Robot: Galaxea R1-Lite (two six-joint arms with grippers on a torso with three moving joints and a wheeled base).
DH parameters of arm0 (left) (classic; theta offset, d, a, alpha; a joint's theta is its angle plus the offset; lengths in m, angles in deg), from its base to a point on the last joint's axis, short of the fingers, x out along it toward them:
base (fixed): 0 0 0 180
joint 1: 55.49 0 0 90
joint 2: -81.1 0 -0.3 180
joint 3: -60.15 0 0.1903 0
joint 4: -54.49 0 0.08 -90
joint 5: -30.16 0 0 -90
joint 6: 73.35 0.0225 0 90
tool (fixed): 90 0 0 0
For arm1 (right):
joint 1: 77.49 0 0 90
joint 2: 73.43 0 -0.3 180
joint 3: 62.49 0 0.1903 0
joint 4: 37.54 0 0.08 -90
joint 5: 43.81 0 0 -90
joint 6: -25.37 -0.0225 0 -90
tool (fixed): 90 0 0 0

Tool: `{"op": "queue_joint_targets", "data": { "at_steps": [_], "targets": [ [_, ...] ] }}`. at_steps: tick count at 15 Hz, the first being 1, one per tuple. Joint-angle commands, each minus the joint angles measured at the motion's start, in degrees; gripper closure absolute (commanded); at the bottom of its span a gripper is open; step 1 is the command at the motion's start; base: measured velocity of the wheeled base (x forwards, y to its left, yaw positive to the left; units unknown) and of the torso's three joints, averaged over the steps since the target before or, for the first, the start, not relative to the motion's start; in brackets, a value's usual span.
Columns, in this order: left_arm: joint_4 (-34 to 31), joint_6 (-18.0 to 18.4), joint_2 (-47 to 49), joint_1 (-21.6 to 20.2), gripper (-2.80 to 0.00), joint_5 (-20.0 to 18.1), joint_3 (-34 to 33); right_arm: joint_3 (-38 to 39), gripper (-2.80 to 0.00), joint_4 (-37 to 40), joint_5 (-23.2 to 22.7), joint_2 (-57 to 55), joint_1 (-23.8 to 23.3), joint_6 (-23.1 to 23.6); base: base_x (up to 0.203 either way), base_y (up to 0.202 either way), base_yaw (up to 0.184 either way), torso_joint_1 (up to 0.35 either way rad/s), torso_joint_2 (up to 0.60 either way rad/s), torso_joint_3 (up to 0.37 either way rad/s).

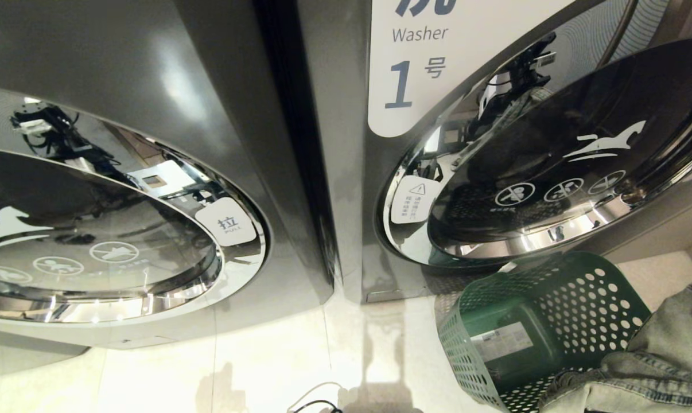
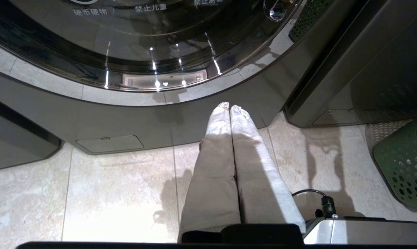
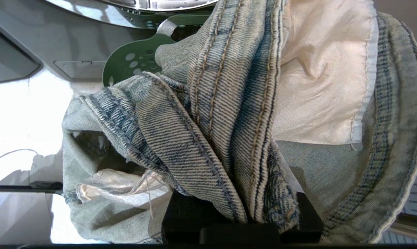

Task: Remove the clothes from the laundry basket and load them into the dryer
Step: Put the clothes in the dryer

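L to R in head view: closed machine door (image 1: 93, 241) far left, w/ pull tab; next machine, labelled Washer 1, has its door (image 1: 558, 166) shut; green laundry basket (image 1: 529, 332) upright on the floor just below that door; denim garment (image 1: 650, 367) bunched at lower R, overlapping the basket's rim. Left pincer (image 2: 229, 108) idle, pads pressed together on nothing, pointing at the base of the L machine above the floor tiles (image 2: 108, 193). Right pincer (image 3: 243, 221) clamped on the denim, folds and pale pocket lining draped over it, fingers mostly buried. Progress, as I judge: jeans lifted out or nearly; not yet in the drum; basket interior looks bare where visible, tho part hidden; left: open door, carry over, drop in.
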Motion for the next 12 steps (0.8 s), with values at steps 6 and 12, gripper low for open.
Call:
{"op": "queue_joint_targets", "data": {
  "at_steps": [6, 12],
  "targets": [
    [0.0, 0.0, -0.1, 0.0, 0.0, 0.0, -1.7, -0.9, 0.0, -0.2, -0.1, 0.7, 0.3, 0.2, 0.0, 0.0, 0.0, 0.0, 0.0, 0.0],
    [0.0, 0.0, 0.0, 0.0, 0.0, 0.0, -1.7, 2.7, 0.0, -0.4, -1.1, 7.7, 2.1, 0.7, 0.0, 0.0, 0.0, 0.0, 0.0, 0.0]
  ]
}}
